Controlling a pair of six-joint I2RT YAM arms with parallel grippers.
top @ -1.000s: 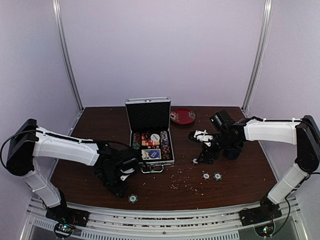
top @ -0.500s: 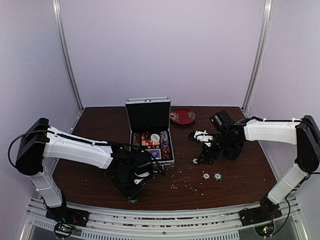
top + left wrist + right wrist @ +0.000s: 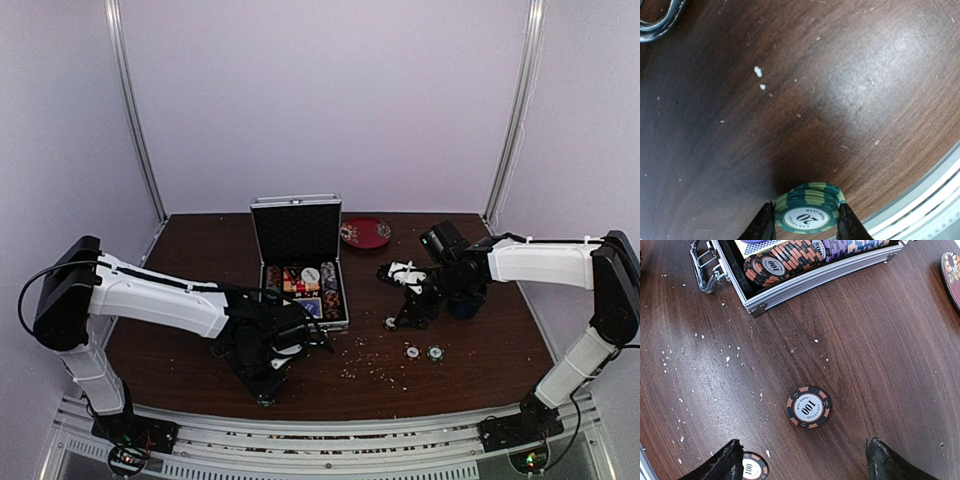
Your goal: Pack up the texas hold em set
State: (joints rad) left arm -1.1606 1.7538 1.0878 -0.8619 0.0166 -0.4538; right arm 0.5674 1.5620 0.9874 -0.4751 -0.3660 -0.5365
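The silver case [image 3: 300, 262] stands open mid-table, holding chips and a card deck; its corner and handle show in the right wrist view [image 3: 790, 282]. My left gripper [image 3: 806, 222] is at the table's front edge [image 3: 266, 396], its fingers touching both sides of a small stack of green "20" chips [image 3: 810, 206] that rests on the wood. My right gripper [image 3: 804, 450] is open above an orange-black "100" chip [image 3: 808, 407]. A second "100" chip [image 3: 753, 468] lies by its left finger. Three loose chips show in the top view [image 3: 412, 352].
A red round plate [image 3: 365, 232] sits behind the case on the right. A dark mug [image 3: 467, 303] is mostly hidden behind my right arm. White crumbs [image 3: 365, 368] are scattered over the wood. The metal front rail [image 3: 935, 185] runs just beside the green chips.
My left arm has swung right and down over the green chips at the front edge, which it now covers in the top view. The right arm has not moved.
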